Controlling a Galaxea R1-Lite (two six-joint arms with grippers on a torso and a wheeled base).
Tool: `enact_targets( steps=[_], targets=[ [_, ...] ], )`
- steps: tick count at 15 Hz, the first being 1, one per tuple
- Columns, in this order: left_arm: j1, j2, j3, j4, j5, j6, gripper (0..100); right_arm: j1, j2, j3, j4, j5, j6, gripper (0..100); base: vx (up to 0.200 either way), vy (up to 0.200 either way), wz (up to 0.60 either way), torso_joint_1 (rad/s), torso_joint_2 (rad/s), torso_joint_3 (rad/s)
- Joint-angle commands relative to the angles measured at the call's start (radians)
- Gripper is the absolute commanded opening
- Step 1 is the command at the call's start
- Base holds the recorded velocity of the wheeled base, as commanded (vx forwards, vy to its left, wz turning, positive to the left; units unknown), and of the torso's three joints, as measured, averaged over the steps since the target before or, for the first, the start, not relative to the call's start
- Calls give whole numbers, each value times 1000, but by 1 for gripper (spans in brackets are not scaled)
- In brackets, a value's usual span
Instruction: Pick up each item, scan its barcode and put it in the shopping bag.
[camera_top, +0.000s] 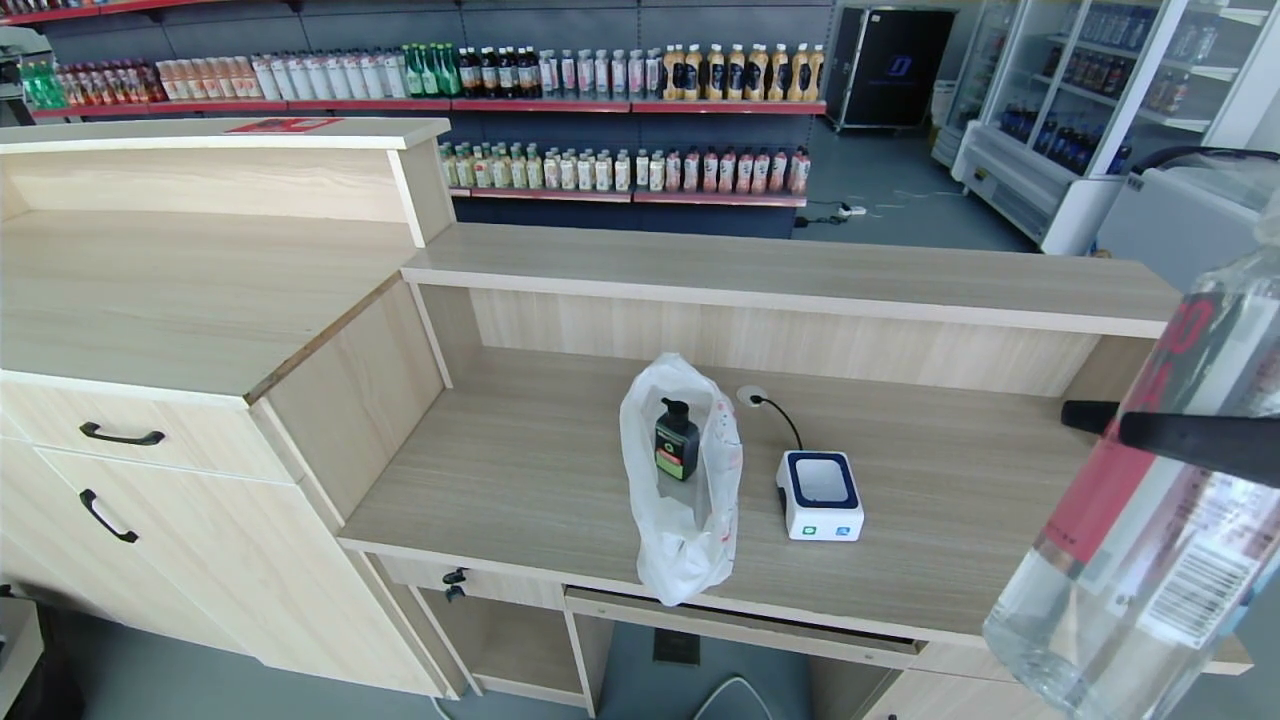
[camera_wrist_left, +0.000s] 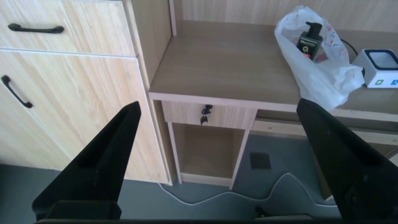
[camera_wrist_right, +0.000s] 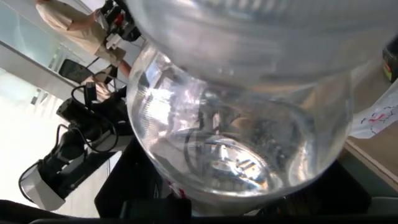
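Note:
A large clear bottle (camera_top: 1140, 520) with a red label and a barcode sticker is held up close to the head camera at the right, tilted, with my right gripper (camera_top: 1110, 425) shut on it; one black finger (camera_top: 1180, 437) crosses its front. The bottle's cap and clear shoulder loom in the right wrist view. On the desk stands a white plastic shopping bag (camera_top: 685, 540) with a dark pump bottle (camera_top: 677, 440) inside. The white scanner (camera_top: 820, 495) lies just right of the bag. My left gripper (camera_wrist_left: 217, 168) hangs open and empty, high in front of the desk's left end, well away from the bag (camera_wrist_left: 314, 56).
A taller counter with drawers (camera_top: 120, 440) stands left of the desk. A raised ledge (camera_top: 780, 270) runs along the desk's back. A locked drawer (camera_wrist_left: 208, 115) sits under the desk front. Drink shelves (camera_top: 620, 105) and glass-door fridges (camera_top: 1080, 100) stand in the room behind.

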Motion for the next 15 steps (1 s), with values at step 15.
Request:
enact_targets(
  steps=[15],
  targets=[
    [0, 0, 0, 0, 0, 0, 100, -387, 432, 88, -276, -52, -751, 0, 0, 0, 0, 0, 0, 0]
  ],
)
